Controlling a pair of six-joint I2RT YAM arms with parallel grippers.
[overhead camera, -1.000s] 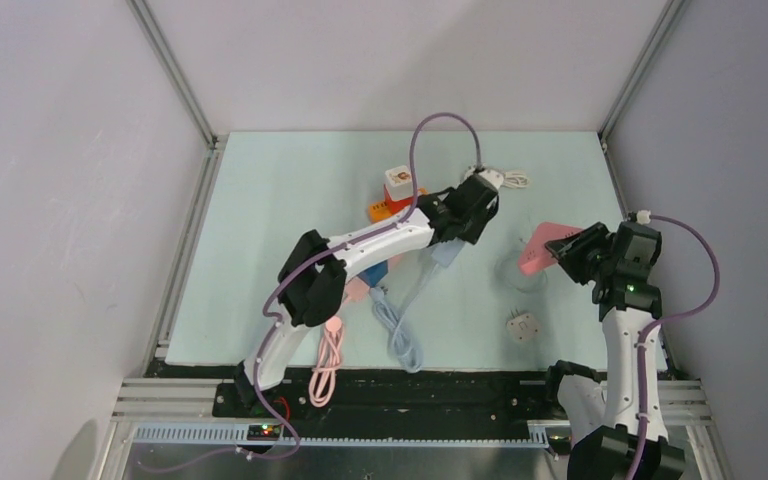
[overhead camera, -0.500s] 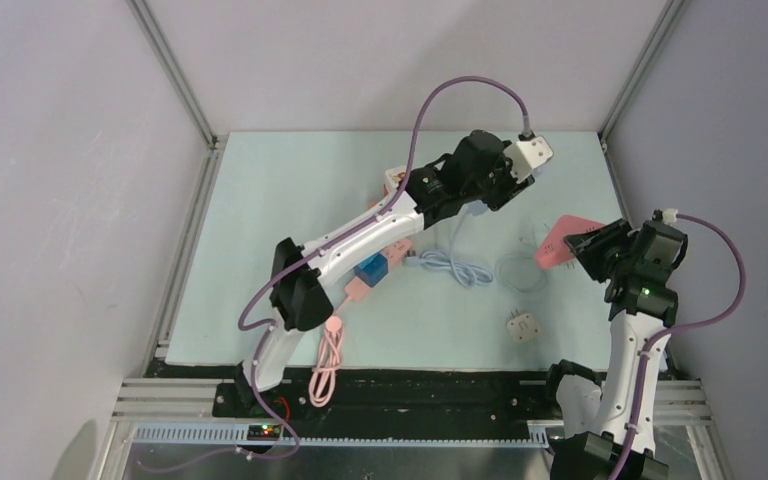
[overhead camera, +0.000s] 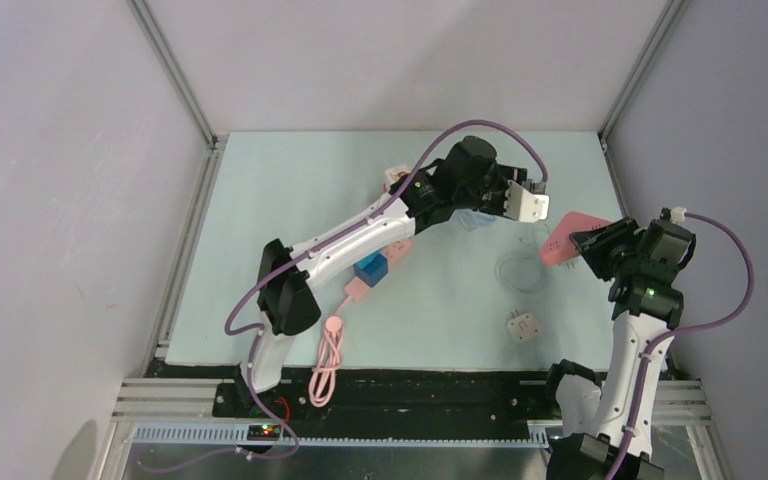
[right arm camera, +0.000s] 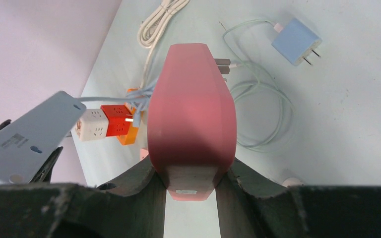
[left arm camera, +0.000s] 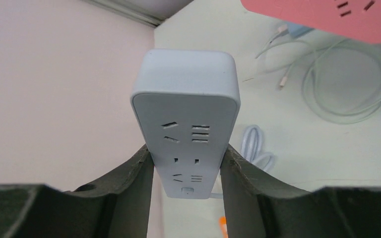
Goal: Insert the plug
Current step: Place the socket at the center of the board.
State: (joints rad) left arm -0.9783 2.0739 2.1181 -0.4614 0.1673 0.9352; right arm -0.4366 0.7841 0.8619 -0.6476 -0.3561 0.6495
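Strips aloft, no plug seated yet: your left gripper (left arm camera: pixel 186 159) clamps the pale-blue power strip (left arm camera: pixel 186 114) just left of the pink power strip (right arm camera: pixel 191 109) pinched in your right gripper (right arm camera: pixel 191 174). A blue adapter plug (right arm camera: pixel 296 42) lies on the mat (overhead camera: pixel 290 200) beyond the pink strip. Next, probably, square prongs to slots; the side wall (overhead camera: pixel 720 150) crowds its right, open mat left.

The pale blue rectangular plastic power strip (left arm camera: pixel 186 124) has dark slots; the salmon-pink rounded plastic power strip (right arm camera: pixel 192 114) has metal prongs on its back. The fingers (left arm camera: pixel 134 178) are black, the flat counter (overhead camera: pixel 290 200) pale mint green, the small square charger (right arm camera: pixel 296 42) light blue.
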